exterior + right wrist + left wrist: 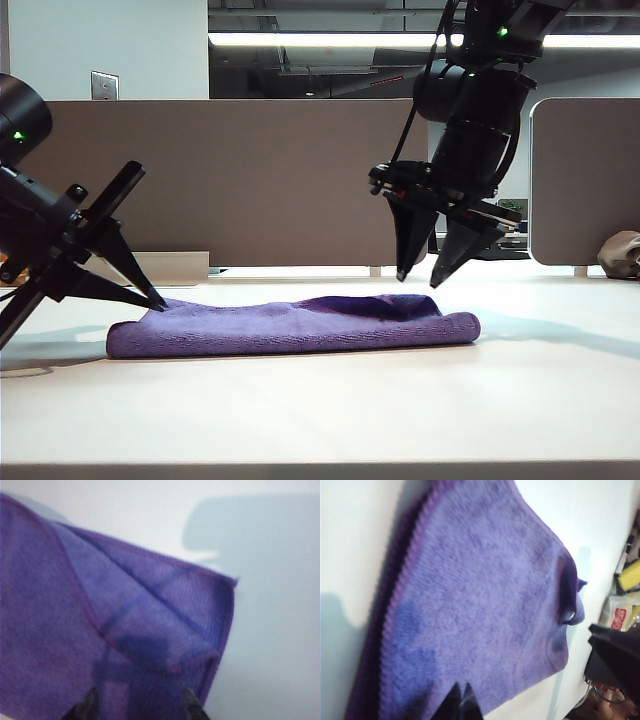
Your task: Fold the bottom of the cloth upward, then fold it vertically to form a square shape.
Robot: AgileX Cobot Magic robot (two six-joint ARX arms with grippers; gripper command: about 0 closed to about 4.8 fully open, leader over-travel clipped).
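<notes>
Exterior view: low, near table (320, 410) level, facing across it to a partition. Left and right wrist views: close, looking down past their fingertips. Shared by all three: the cloth (300, 322) (480, 605) (125, 630).

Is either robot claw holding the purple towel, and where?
The left gripper is shut at the cloth's left edge, apparently pinching it. The right gripper hangs open above, holding nothing.

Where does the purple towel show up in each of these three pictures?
Exterior view: the purple towel lies folded flat on the white table, between the two grippers.
Left wrist view: it fills most of the frame.
Right wrist view: its layered corner fills the left.
Shared landmark: its stitched hem.
</notes>
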